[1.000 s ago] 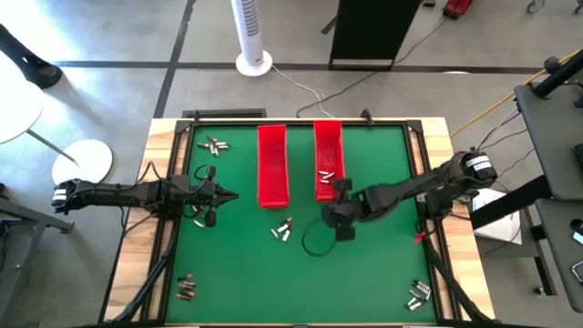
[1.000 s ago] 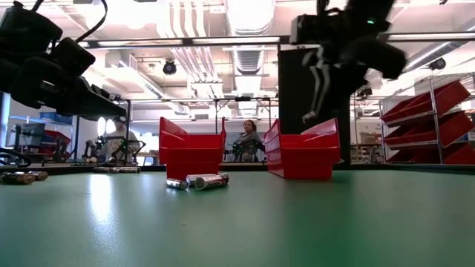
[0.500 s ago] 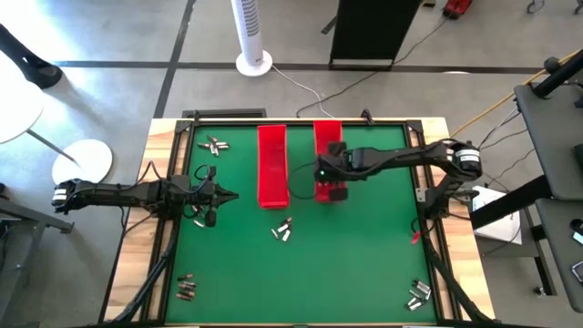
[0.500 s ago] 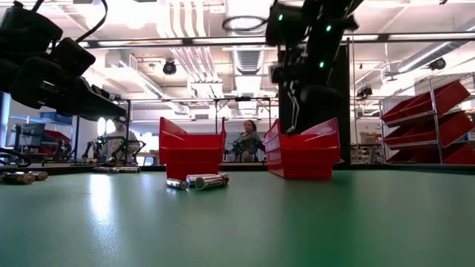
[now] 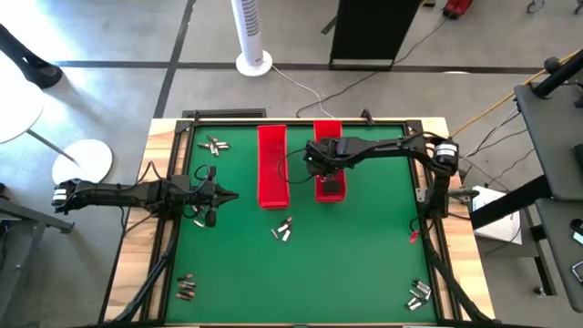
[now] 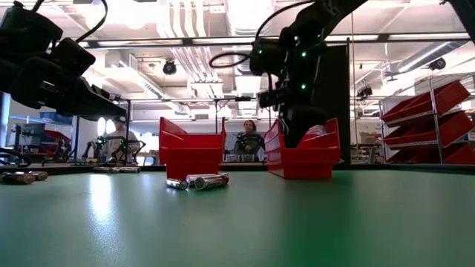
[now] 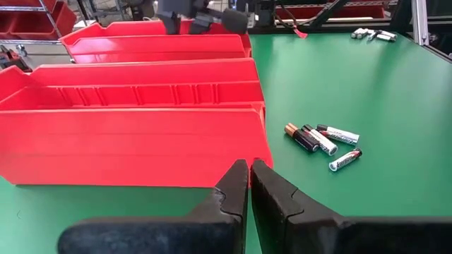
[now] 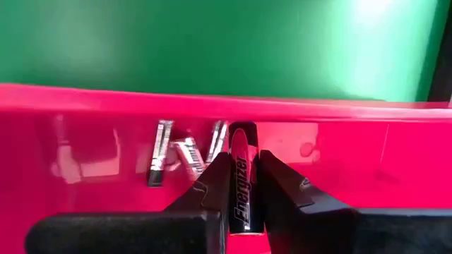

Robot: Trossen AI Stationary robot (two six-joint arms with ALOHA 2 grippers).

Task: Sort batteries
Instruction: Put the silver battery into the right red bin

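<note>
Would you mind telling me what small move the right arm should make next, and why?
Probably open the right gripper and let go. It is shut on a battery and sits over the right red tray, where other batteries already lie on the floor, so the cell should fall in among them. The left gripper waits shut beside the left red tray.

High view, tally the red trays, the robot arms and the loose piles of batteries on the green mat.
Long red plastic trays: 2
Dark robot arms: 2
Loose piles of small cylindrical batteries: 5
Total: 9
</note>
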